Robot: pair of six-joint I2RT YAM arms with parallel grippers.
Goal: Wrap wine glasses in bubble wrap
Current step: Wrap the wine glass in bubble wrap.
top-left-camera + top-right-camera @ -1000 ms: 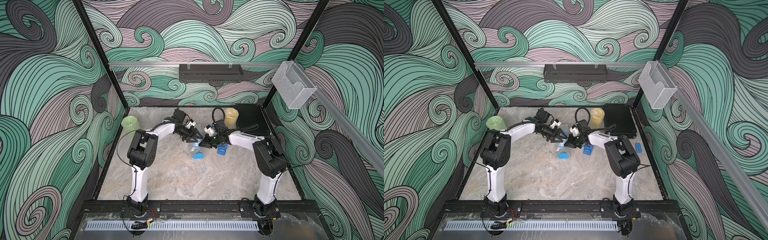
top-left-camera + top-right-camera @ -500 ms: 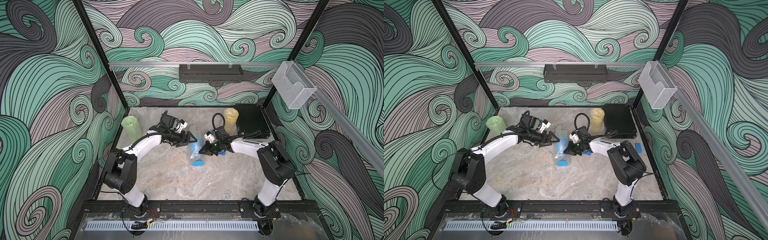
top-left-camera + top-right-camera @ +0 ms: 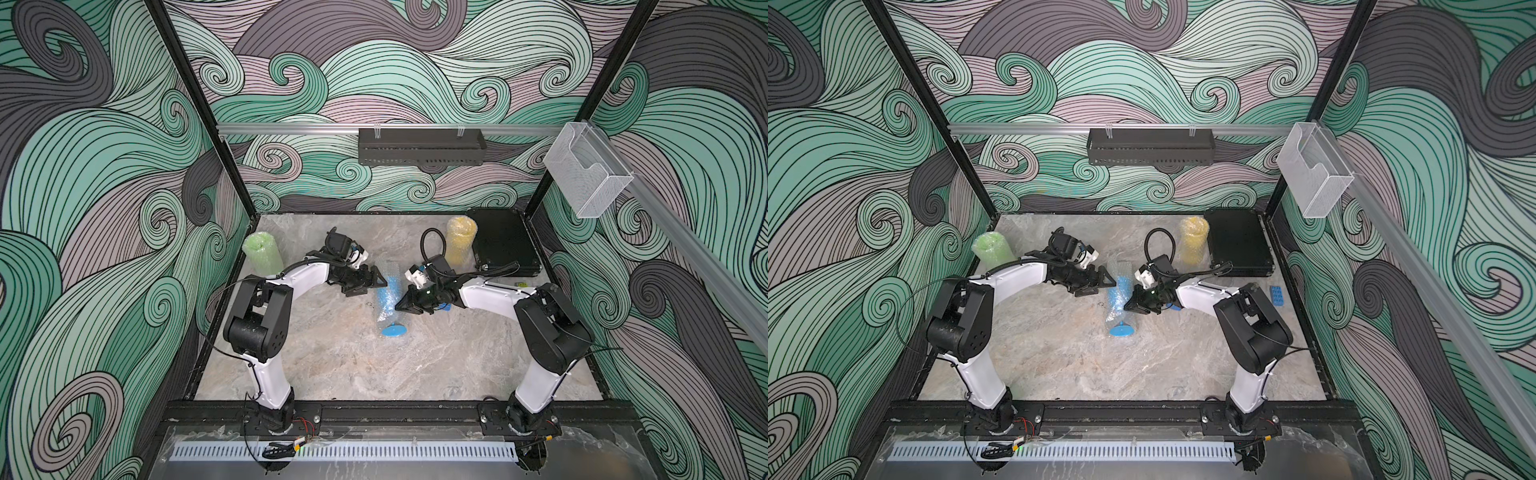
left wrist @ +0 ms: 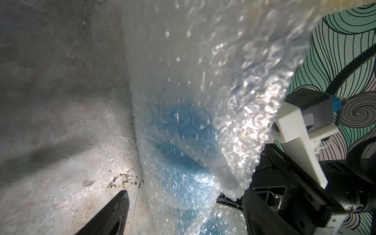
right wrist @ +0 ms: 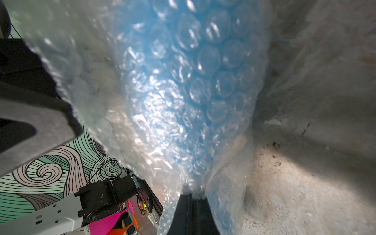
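The blue wine glass (image 3: 394, 331) is at mid-table in both top views, foot toward the front and bare, bowl rolled in bubble wrap (image 3: 386, 291). My right gripper (image 3: 401, 306) is shut on the wrap's edge (image 5: 191, 191) at the roll's right side. My left gripper (image 3: 376, 284) is open at the roll's left side. Its fingers (image 4: 109, 213) are both on the left of the wrapped bowl (image 4: 179, 142) without pinching it. The green wine glass (image 3: 262, 253) stands wrapped at the back left. At the back right is the yellow one (image 3: 460, 241), also wrapped.
A closed black case (image 3: 503, 245) lies in the back right corner. Something blue (image 3: 1173, 307) peeks out under my right gripper, and a small blue block (image 3: 1276, 296) lies near the right wall. A black shelf (image 3: 419, 145) and a clear bin (image 3: 582, 174) hang on the walls.
My left gripper has opened and let go of the wrap, staying close beside the roll. The goblet's foot has slid a little toward the front. The right gripper stays shut on the wrap.
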